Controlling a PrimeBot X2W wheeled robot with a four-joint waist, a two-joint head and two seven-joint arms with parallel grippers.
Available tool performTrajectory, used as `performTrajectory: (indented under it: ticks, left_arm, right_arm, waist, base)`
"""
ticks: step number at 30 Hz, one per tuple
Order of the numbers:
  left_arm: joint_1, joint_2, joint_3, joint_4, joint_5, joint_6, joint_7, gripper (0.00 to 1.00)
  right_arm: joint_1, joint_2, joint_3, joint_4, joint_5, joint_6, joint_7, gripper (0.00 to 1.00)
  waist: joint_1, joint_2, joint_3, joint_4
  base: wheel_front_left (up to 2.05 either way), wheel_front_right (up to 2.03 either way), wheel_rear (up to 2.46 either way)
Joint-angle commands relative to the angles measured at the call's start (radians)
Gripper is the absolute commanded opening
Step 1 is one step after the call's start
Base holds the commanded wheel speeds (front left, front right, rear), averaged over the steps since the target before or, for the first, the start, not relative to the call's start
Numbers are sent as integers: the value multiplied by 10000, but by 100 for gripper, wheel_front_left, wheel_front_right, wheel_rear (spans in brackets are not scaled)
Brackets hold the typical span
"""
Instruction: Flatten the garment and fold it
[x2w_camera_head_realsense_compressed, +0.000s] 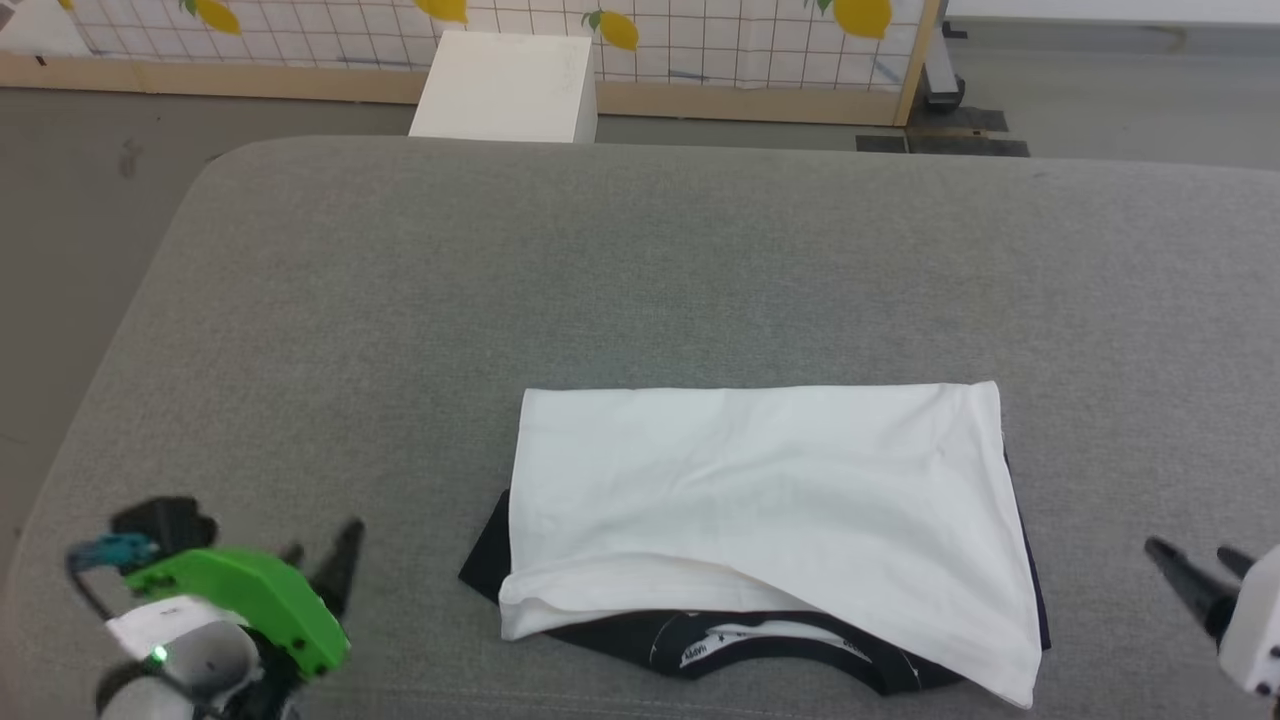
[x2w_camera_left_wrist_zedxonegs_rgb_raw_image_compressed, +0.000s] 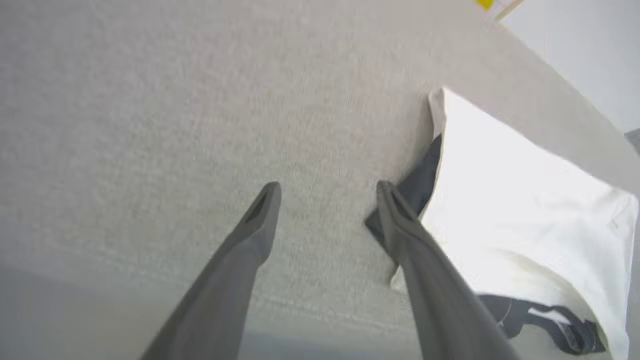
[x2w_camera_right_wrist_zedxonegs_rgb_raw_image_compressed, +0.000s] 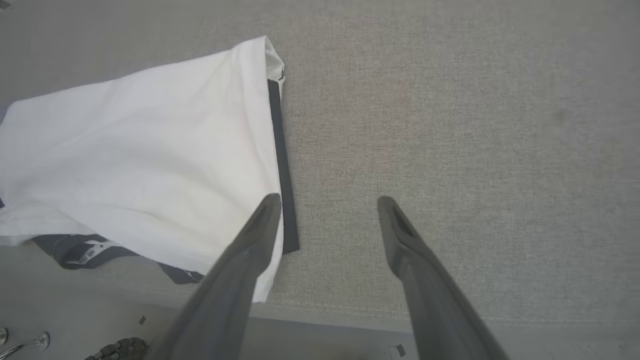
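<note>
While the garment (x2w_camera_head_realsense_compressed: 760, 490) lies folded into a wide rectangle on the near half of the grey fabric-covered worktop (x2w_camera_head_realsense_compressed: 640, 260), both sets of jaws stand open and hold nothing, one on each side of it. The shirt's white body faces up. Black fabric peeks out at its left and right edges. The black neck trim with its white text-printed band shows along the near edge, under a slanting white top layer. The left jaws hang at the near left, their long dark fingers (x2w_camera_left_wrist_zedxonegs_rgb_raw_image_compressed: 255, 225) spread over bare worktop, apart from the cloth. The right jaws hang at the near right, fingers (x2w_camera_right_wrist_zedxonegs_rgb_raw_image_compressed: 400, 235) spread wide beside the garment's right edge. Beyond the worktop stand a white box (x2w_camera_head_realsense_compressed: 505, 88) and a lemon-print panel (x2w_camera_head_realsense_compressed: 700, 40).
</note>
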Motion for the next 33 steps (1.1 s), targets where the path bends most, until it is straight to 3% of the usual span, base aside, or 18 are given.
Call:
performTrajectory:
  ticks: [1,7,10,17,24,33]
  left_arm:
    - [-133,98,162,-229,274,-244,-718,100]
    - [-593,23,414,-686,2054,-1032,-5035,100]
    - [-955,-190,344,-853,3282,-1170,-6641,100]
    - [-1323,-1194,984,-2296,5245,-1415,-6756,100]
    - [-1098,-2051,1619,-2592,5934,-1946,-6758,100]
    - [-1103,-2536,1936,-2332,6271,-2443,-6759,100]
  right_arm:
    - [-404,-56,-4,-120,54,-15,144,100]
    - [-1560,-428,973,709,456,-15,381,100]
    - [-2045,-1096,2134,1741,918,-15,114,100]
    - [-2819,-1839,3570,3157,1569,-15,-758,100]
    - [-3250,-1973,4810,3959,2236,-15,-1400,100]
    - [-3998,-1884,6272,4554,2946,-15,-2040,100]
  waist:
    - [1,0,84,7]
    - [1,0,594,-8]
    - [1,0,1068,172]
    - [1,0,1939,552]
    - [1,0,2242,630]
    - [1,0,2380,632]
  base:
    - [0,0,0]
    - [0,0,0]
    - [0,0,0]
    - [0,0,0]
    - [0,0,0]
    - [0,0,0]
